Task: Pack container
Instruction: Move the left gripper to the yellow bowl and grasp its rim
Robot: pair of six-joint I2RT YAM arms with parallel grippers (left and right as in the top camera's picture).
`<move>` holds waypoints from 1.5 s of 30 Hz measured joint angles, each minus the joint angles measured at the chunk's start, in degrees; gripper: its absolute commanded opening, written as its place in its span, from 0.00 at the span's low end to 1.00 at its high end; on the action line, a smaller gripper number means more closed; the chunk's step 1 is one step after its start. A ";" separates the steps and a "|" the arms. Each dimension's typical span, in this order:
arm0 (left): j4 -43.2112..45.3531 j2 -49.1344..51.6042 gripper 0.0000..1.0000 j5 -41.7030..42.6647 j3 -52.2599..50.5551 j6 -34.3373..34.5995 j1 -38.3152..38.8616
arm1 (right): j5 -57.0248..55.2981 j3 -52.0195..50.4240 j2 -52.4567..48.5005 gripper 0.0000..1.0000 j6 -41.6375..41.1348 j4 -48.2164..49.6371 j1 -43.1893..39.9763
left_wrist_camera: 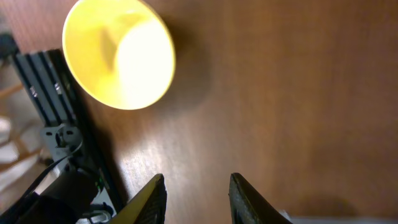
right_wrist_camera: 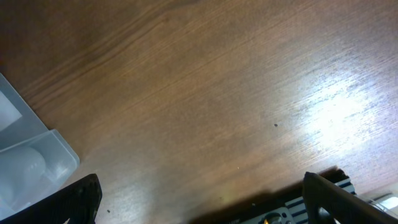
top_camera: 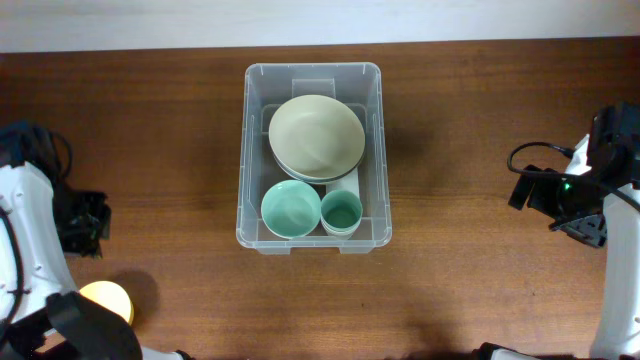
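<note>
The clear plastic container (top_camera: 312, 69) stands in the middle of the table. Inside it are a stack of beige bowls (top_camera: 315, 135), a teal bowl (top_camera: 291, 208) and a teal cup (top_camera: 342, 212). A yellow bowl (top_camera: 107, 300) sits on the table at the front left and also shows in the left wrist view (left_wrist_camera: 118, 53). My left gripper (left_wrist_camera: 196, 199) is open and empty over bare table, apart from the yellow bowl. My right gripper (right_wrist_camera: 199, 199) is wide open and empty, far right of the container, whose corner (right_wrist_camera: 25, 168) shows at its left.
The brown wooden table (top_camera: 480, 120) extends to both sides of the container. My left arm (top_camera: 30, 240) stands at the left edge and my right arm (top_camera: 610, 200) at the right edge. A black mount rail (left_wrist_camera: 46, 87) lies beside the yellow bowl.
</note>
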State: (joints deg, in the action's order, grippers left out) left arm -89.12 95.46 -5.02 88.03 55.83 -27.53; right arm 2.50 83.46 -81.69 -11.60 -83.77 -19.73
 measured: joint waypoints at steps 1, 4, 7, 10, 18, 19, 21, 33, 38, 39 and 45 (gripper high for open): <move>1.27 0.00 0.34 -0.46 -2.51 0.39 -0.83 | 0.00 0.00 0.00 0.99 -0.02 0.04 -0.02; 3.82 0.07 0.35 -2.34 -7.69 1.25 -2.93 | 0.00 0.00 0.00 0.99 0.00 0.00 -0.02; 5.73 0.07 0.35 -4.94 -11.91 2.60 -4.76 | 0.00 0.00 0.00 0.99 0.00 0.02 0.00; 7.32 0.07 0.41 -6.45 -14.99 3.48 -6.12 | 0.00 0.00 0.00 0.99 0.02 0.02 0.00; 20.02 0.02 0.46 -8.46 -25.42 4.20 -6.67 | 0.00 0.00 0.00 0.99 0.00 0.02 -0.02; 22.03 0.02 0.48 -8.59 -27.10 4.20 -6.69 | 0.00 0.00 0.00 0.99 0.02 0.04 -0.02; 25.59 0.00 0.51 -8.92 -29.18 3.80 -6.67 | 0.00 0.00 0.00 0.99 0.00 0.07 0.00; 31.30 0.07 0.58 -8.92 -31.45 -0.37 -6.69 | 0.00 0.00 0.00 0.99 -0.02 0.02 -0.02; 31.34 0.04 0.62 -6.97 -31.01 -5.90 -6.67 | 0.00 0.00 0.00 0.99 0.00 0.02 -0.02; 31.47 0.04 0.62 -6.62 -30.69 -6.80 -6.67 | 0.00 0.00 0.00 0.99 0.00 0.02 -0.02; 32.37 -0.26 0.64 -3.80 -28.98 -12.35 -6.67 | 0.00 0.00 0.00 0.99 0.00 0.02 0.00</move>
State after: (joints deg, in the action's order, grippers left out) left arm -56.75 95.20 -8.82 59.05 43.48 -34.20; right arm 2.50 83.46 -81.69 -11.60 -83.74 -19.73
